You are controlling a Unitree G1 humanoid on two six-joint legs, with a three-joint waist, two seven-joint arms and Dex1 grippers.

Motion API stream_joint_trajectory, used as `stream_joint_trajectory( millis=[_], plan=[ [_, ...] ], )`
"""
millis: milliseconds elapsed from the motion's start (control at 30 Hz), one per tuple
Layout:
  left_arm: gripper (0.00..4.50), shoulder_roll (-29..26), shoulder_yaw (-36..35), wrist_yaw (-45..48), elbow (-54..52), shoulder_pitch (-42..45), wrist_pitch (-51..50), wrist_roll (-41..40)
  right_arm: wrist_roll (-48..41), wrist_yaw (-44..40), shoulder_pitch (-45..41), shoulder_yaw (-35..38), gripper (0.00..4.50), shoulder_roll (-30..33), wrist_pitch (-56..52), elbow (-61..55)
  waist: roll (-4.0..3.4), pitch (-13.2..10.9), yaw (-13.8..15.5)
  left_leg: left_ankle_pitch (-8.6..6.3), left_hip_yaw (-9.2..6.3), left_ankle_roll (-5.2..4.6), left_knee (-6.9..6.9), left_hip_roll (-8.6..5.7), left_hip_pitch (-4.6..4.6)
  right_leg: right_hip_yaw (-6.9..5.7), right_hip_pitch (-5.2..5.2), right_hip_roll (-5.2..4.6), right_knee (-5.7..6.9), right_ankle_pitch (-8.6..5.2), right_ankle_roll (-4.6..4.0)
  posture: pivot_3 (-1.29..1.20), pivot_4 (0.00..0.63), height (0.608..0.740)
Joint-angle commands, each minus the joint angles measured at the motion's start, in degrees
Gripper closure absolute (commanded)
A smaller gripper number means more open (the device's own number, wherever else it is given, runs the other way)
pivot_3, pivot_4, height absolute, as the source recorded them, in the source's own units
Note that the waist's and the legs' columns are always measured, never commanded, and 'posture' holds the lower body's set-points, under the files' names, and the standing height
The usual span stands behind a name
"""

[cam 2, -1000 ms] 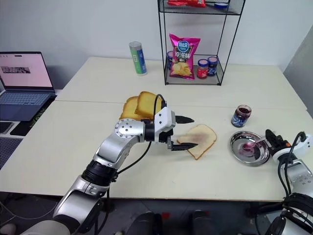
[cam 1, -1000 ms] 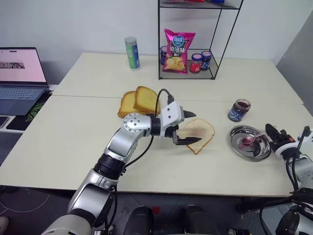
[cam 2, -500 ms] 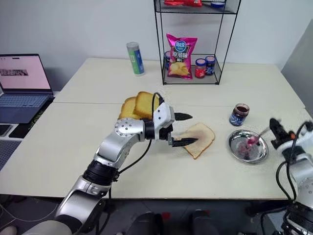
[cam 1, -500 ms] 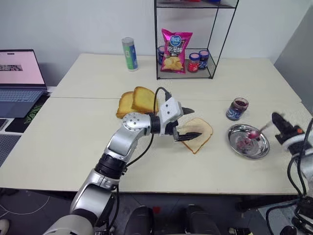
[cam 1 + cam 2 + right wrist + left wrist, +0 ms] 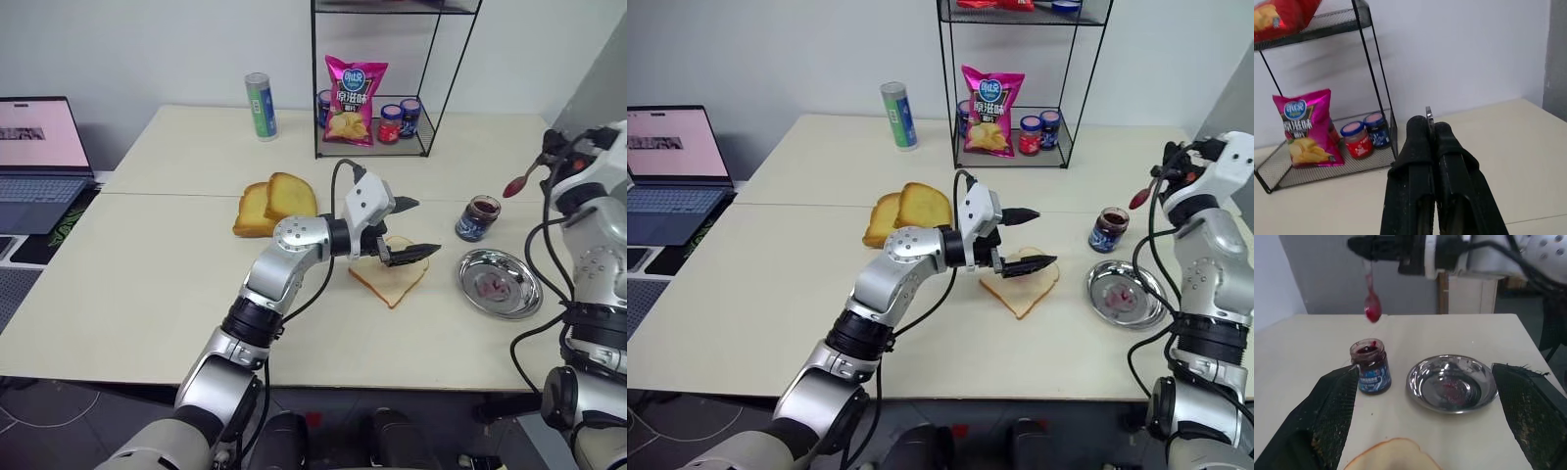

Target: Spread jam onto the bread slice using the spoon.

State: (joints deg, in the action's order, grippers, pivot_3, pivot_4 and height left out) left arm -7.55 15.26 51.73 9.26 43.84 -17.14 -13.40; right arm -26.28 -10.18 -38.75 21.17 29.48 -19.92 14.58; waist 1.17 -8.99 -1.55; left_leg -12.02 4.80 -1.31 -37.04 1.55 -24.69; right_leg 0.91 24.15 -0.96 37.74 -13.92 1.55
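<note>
I hold the spoon (image 5: 521, 179) pinched in the right gripper (image 5: 554, 157) above the jam (image 5: 478, 217) jar, left gripper (image 5: 411, 231) spread over the bread slice (image 5: 392, 284), so I should lower it into the jar and scoop gently, avoiding drips.

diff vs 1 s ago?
Right gripper, jaws shut on the spoon, rose from the steel dish to above the jam jar. Left gripper, jaws open, edged right over the bread slice. Everything else unmoved.
</note>
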Motion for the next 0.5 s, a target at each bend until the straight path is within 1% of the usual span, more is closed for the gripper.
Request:
stream_joint_trajectory(
  millis=[33,267,500],
  plan=[
    [0.00,-0.66,-1.15,-0.58,-2.23,-0.02,0.02,-0.28,2.17,-2.15,-2.30,-0.63,4.46,-0.38,5.11,2.97,0.00,0.00,-0.01,0.00,0.00,0.00,0.00,0.00,0.01,0.01,0.00,0.00,0.01,0.00,0.00,0.00,0.150,0.740],
    [0.00,-2.07,-1.08,-1.37,-4.65,-1.23,-1.42,-0.70,5.38,-4.14,-3.69,-2.57,4.46,-2.32,10.50,9.98,0.00,0.00,-0.11,0.01,0.02,0.01,-0.02,0.00,0.02,0.02,0.00,0.00,0.05,0.03,-0.04,0.00,0.150,0.740],
    [0.00,-2.31,-1.03,-1.70,-5.26,-1.09,-2.19,-0.76,7.70,-3.87,-5.79,-3.25,4.46,-4.07,13.66,16.13,-0.01,0.00,-0.11,0.01,0.03,0.01,-0.02,-0.01,0.02,0.01,-0.01,-0.01,0.05,0.06,-0.11,0.00,0.150,0.740]
  ],
)
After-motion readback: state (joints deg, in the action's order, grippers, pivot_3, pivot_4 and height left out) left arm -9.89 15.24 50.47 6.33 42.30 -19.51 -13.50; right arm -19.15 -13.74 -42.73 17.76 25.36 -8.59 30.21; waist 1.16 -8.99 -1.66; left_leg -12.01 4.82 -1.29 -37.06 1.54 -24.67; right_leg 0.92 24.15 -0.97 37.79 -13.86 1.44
